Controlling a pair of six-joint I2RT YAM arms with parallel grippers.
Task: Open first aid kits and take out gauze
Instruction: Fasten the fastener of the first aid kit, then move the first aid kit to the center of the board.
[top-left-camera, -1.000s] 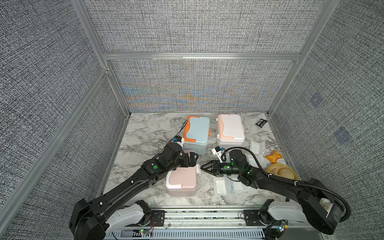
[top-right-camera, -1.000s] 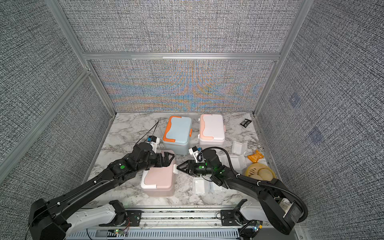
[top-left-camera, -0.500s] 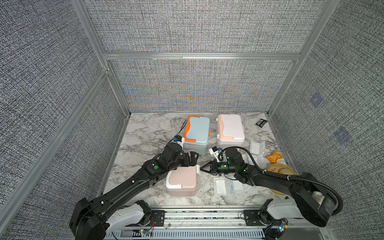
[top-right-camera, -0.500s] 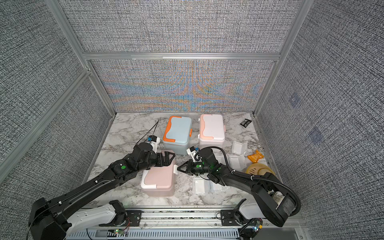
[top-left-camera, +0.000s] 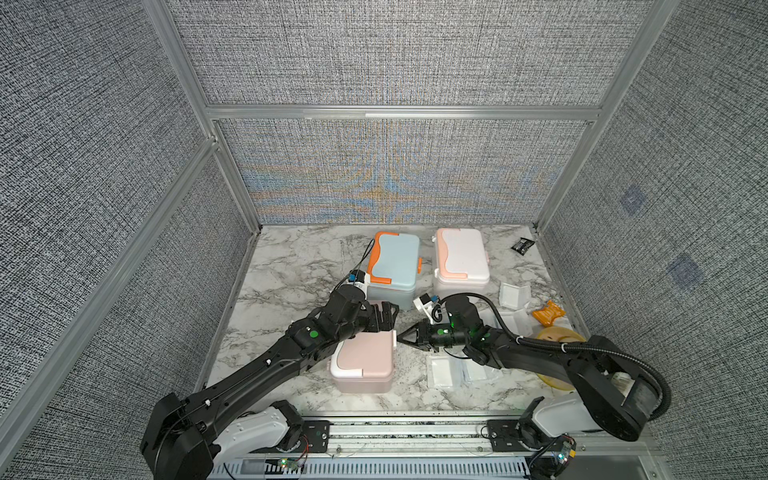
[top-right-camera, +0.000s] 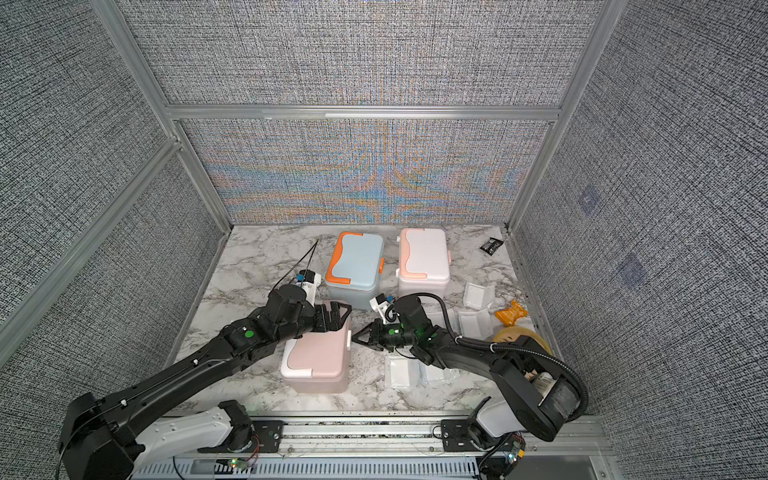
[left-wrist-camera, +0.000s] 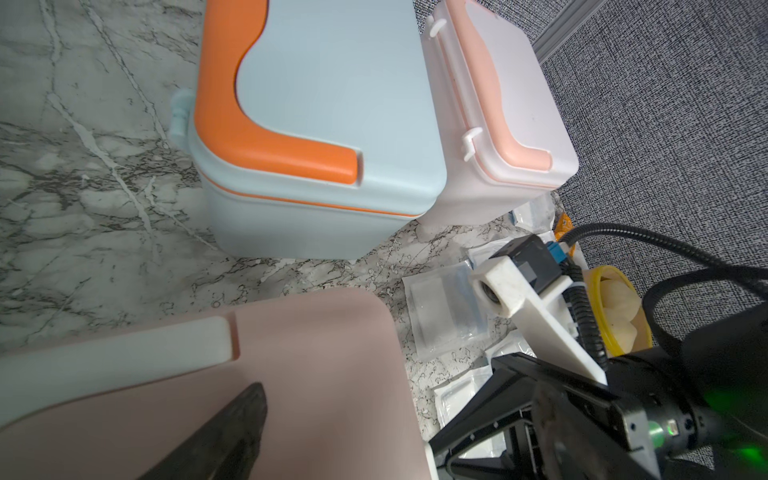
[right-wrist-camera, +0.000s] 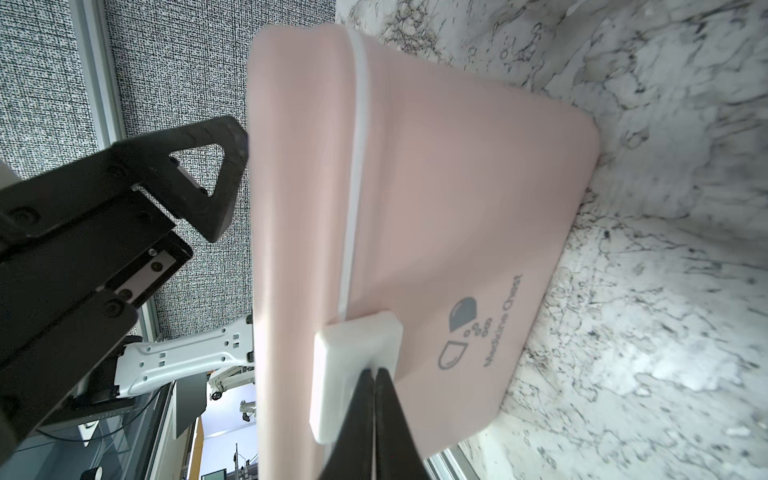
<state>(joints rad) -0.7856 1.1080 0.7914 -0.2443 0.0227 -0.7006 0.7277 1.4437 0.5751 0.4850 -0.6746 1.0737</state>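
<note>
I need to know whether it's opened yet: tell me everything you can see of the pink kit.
The pink kit is a rounded plastic box with a white lid handle, white seam and white latch, printed "Medicine Chest". It stands upright, shut, on the marble table. The left gripper rests on its lid; the right gripper, shut, touches the latch.

Pink kit (top-left-camera: 363, 361), blue kit (top-left-camera: 392, 259), white kit (top-left-camera: 461, 257) all closed; gauze (top-left-camera: 442, 371) alongside.

A robotics lab cell: grey fabric panels (top-left-camera: 374, 54) in aluminium framing (top-left-camera: 399, 112) wall a marble bench (top-left-camera: 291, 266) at nine, twelve and three o'clock
</note>
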